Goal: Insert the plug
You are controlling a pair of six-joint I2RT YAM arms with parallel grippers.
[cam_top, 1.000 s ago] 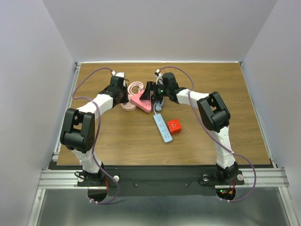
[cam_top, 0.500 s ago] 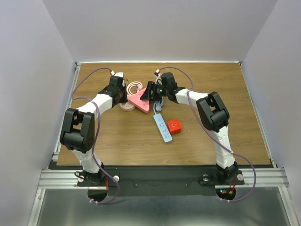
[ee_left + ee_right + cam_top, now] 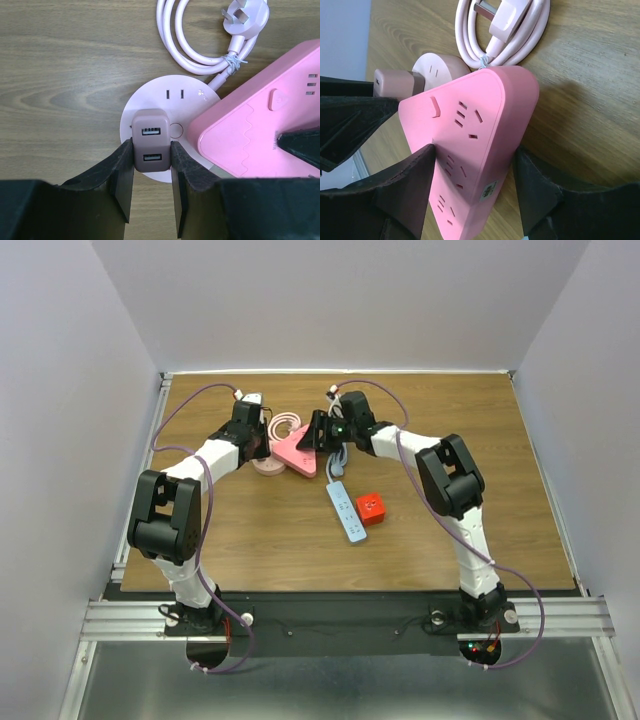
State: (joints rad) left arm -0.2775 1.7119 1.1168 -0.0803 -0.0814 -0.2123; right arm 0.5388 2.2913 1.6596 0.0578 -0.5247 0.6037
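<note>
The red cube plug [image 3: 372, 507] sits on the table to the right of the light blue power strip [image 3: 345, 512], with no gripper near it. My left gripper [image 3: 151, 146] is shut on a mauve USB charger [image 3: 151, 132] standing on a round pale pink socket [image 3: 172, 92]. My right gripper [image 3: 475, 150] is closed on a pink triangular power strip [image 3: 470, 125] and holds it tilted. One corner of the strip overlaps the round socket. In the top view both grippers, left [image 3: 262, 448] and right [image 3: 313, 440], meet at the pink strip [image 3: 297, 453] near the far middle.
A coiled pink cable with a white plug [image 3: 200, 35] lies just beyond the round socket. It also shows in the right wrist view [image 3: 510, 25]. White walls close in the table on three sides.
My right gripper has closed on the pink triangular strip. The left arm, red plug and blue strip have not moved.
</note>
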